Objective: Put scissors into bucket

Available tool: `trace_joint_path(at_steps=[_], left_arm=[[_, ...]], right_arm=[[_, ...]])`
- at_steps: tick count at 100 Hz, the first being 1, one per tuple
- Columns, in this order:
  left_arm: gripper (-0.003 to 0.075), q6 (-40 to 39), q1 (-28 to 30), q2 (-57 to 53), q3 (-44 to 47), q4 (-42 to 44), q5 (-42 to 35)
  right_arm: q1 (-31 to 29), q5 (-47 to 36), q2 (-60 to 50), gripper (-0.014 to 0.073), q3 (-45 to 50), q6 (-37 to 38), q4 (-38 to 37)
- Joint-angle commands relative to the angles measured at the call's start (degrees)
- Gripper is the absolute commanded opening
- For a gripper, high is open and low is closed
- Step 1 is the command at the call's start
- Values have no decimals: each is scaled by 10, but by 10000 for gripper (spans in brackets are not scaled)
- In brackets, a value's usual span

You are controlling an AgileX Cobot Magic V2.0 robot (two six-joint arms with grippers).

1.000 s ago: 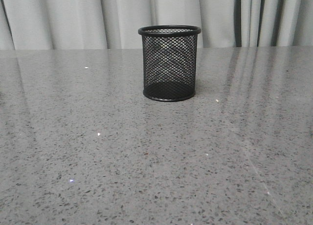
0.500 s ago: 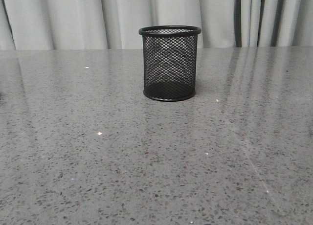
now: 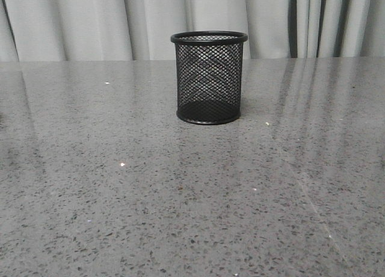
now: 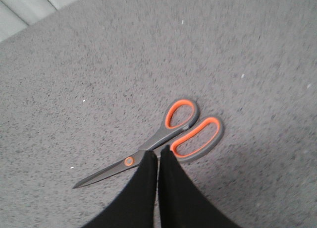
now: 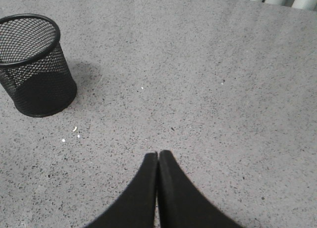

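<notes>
Count: 1 bucket [image 3: 209, 77], 1 pair of scissors [image 4: 159, 141], 2 grippers, 1 table [image 3: 120, 199], curtain [image 3: 90, 21] behind.

Bucket: black wire-mesh cylinder with a solid rim and solid base, upright, mouth open upward. It stands toward the far edge of the table, about mid-width in the front view. The right wrist view shows it too [image 5: 33, 64], well apart from that arm's fingers.

Scissors: 2 grey handles with orange lining inside the loops, an orange pivot dot, metal blades closed to 1 point. They lie flat on the table, seen only in the left wrist view.

Left gripper [image 4: 158, 156]: 2 black tapered fingers pressed almost together, only a thin slit between them, nothing clasped. The tips overlap the scissors' shank between pivot and loops; whether they touch it cannot be told.

Right gripper [image 5: 158, 156]: fingers likewise drawn together, holding nothing, over bare table.

Table: grey speckled stone-like top, glossy, with pale streaked reflections.

Curtain: pale, hanging in vertical folds along the table's far edge.

Open room: bare table on all sides of the bucket and round the scissors.
</notes>
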Motion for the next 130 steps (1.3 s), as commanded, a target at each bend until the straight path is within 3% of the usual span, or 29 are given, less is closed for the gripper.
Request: trace_joint_path(at_steps=[1, 15, 32, 39, 57, 81, 90, 108, 130], left_arm=[[-19, 45, -7, 39, -49, 9, 2], [-19, 121, -6, 97, -107, 11, 49], [-18, 236, -7, 163, -174, 11, 101], [-17, 280, -7, 192, -195, 11, 133], [20, 338, -3, 266, -225, 24, 189], [270, 346, 45, 342, -242, 23, 220], [344, 387, 62, 350, -242, 1, 222], [356, 478, 88, 360, -242, -52, 216], [356, 501, 102, 398, -242, -61, 222]], right_arm=[[1, -32, 13, -45, -25, -8, -1], [2, -30, 18, 13, -30, -8, 5], [8, -26, 18, 309, -30, -8, 12], [8, -24, 18, 370, -30, -8, 15], [8, -25, 18, 374, -30, -8, 15], [8, -24, 18, 374, -30, -8, 14], [8, -21, 18, 374, -30, -8, 14], [26, -22, 18, 374, -30, -8, 13], [48, -22, 18, 374, -30, -8, 11]])
